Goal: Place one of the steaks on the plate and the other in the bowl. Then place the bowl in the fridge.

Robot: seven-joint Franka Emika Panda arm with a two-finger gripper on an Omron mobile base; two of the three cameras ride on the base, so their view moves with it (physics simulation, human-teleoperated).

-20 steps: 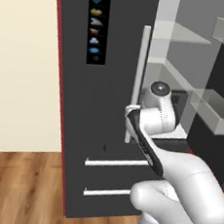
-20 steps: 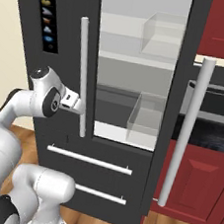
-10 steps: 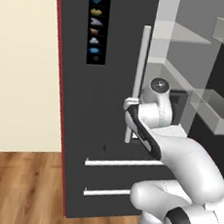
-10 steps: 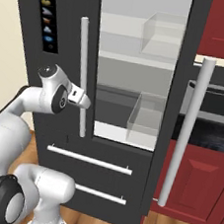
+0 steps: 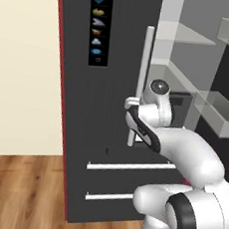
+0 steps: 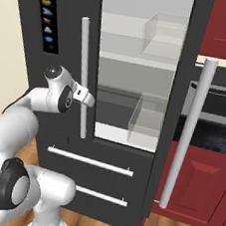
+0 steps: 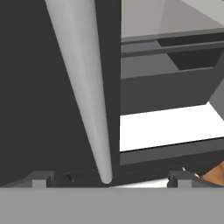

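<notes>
The fridge (image 5: 101,115) (image 6: 69,39) stands straight ahead, its left door shut and its right door swung open. My gripper (image 5: 132,103) (image 6: 88,98) is at the left door's long silver handle (image 5: 147,55) (image 6: 84,51), about two thirds of the way down it. In the hand view the handle (image 7: 83,87) runs down between my two finger tips, and the gripper (image 7: 109,177) is open short of it, with nothing clamped. The steaks, the plate and the bowl are out of view.
Inside the open half are white shelves (image 6: 136,62) and a clear bin (image 6: 147,116). The open right door's handle (image 6: 187,139) hangs in front of red cabinets (image 6: 197,180) and a dark oven (image 6: 221,106). Two drawers with bar handles (image 6: 91,161) lie below. The floor (image 5: 23,192) is wood.
The hand has pushed forward to the left door's handle, but the bar is still beyond the fingers. The fridge and its doors have not moved.
</notes>
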